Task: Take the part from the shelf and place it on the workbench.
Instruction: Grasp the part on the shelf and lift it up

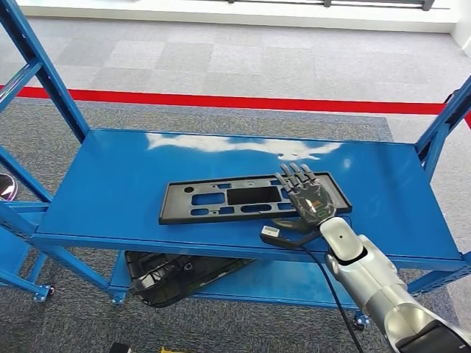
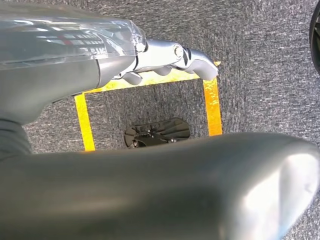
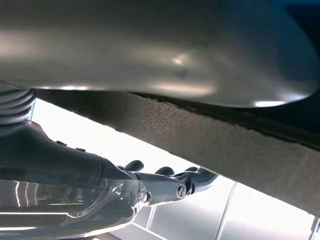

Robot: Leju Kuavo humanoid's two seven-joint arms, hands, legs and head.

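Black, flat rectangular plastic part (image 1: 252,197) with cut-outs lies at the head view's centre on the blue metal shelf (image 1: 111,191), where the right hand (image 1: 304,197) rests spread over its right end, thumb at its near edge, while the left hand (image 2: 166,60) hangs empty, fingers loosely extended.

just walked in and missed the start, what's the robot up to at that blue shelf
The robot is reaching with its right hand over the right end of a flat black part that lies on the top level of the blue shelf. The fingers lie across the part's top and the thumb sits at its near edge, so it looks like a grasp forming; whether it grips yet is unclear. The part is still flat on the shelf. The left hand hangs down over the carpet, holding nothing.
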